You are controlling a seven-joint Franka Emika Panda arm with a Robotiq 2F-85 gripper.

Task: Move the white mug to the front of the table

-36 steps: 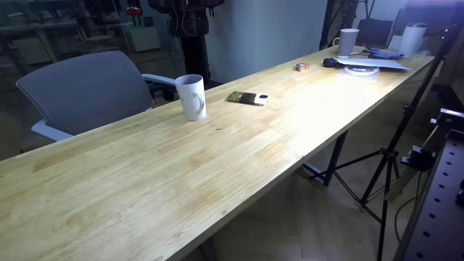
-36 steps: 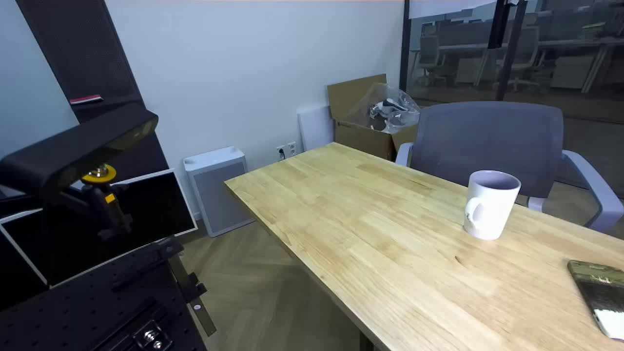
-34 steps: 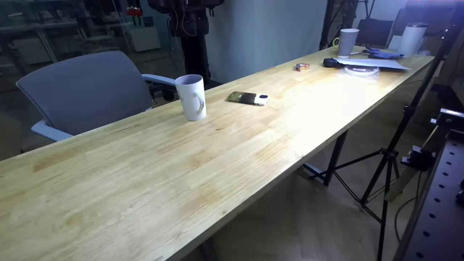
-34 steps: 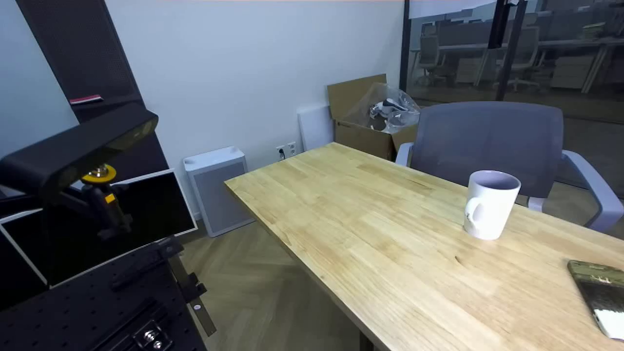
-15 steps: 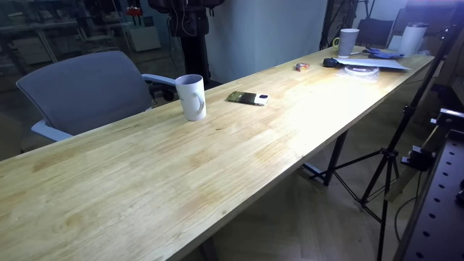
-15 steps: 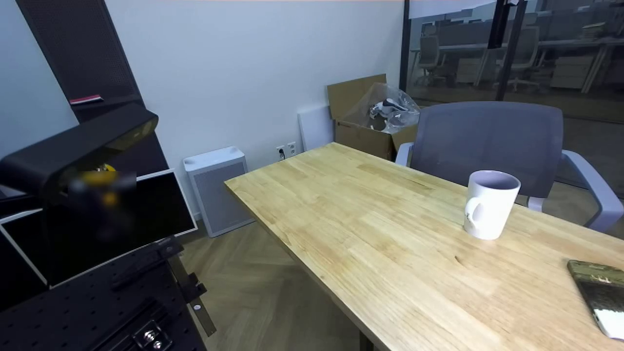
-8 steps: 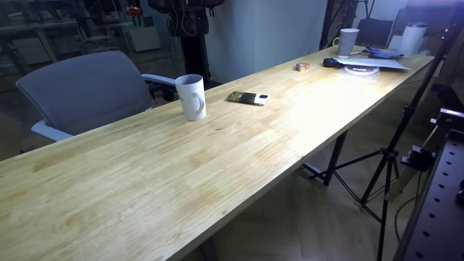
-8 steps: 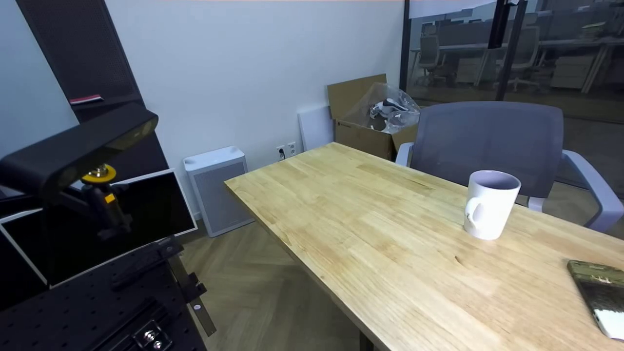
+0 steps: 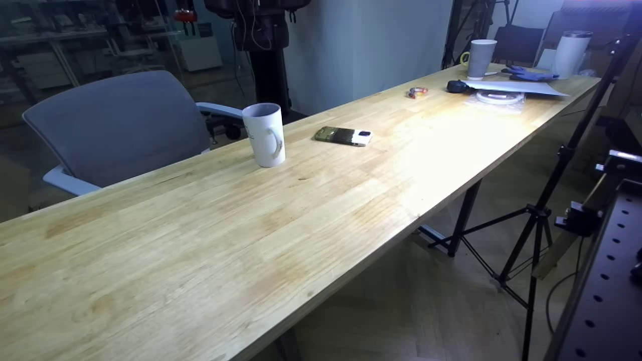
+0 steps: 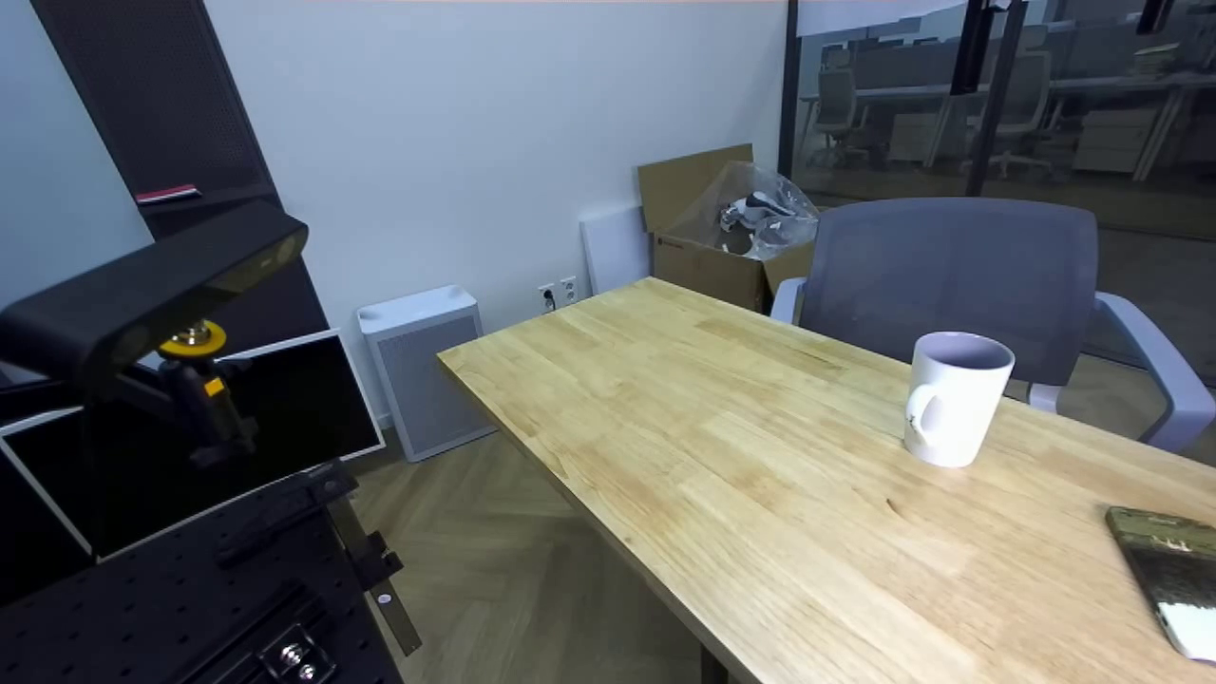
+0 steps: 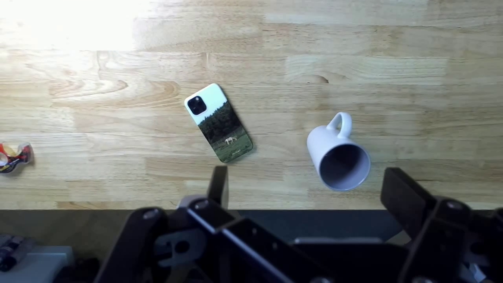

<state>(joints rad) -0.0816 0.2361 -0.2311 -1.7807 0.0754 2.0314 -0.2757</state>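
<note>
The white mug (image 9: 263, 138) stands upright near the chair-side edge of the long wooden table (image 9: 200, 250). It also shows in an exterior view (image 10: 955, 408), with its handle turned toward the table's middle. In the wrist view I look down on the mug (image 11: 323, 143); its dark inside shows and its handle points up in the picture. My gripper (image 11: 306, 177) is open and empty, high over the table edge. The mug shows between the fingertips, nearer the right one, and nothing touches it. A dark tip (image 10: 1154, 14) at an exterior view's top edge may be a finger.
A phone (image 11: 220, 124) lies beside the mug. A grey chair (image 9: 120, 125) stands against that edge. A small red wrapper (image 9: 417, 92) lies farther along. At the far end are a cup (image 9: 481, 60), a tumbler (image 9: 572, 55), gloves (image 9: 529, 75) and papers (image 9: 516, 87).
A dark tip has come into an exterior view at the top right edge. The mug, the phone and the other things on the table have not moved.
</note>
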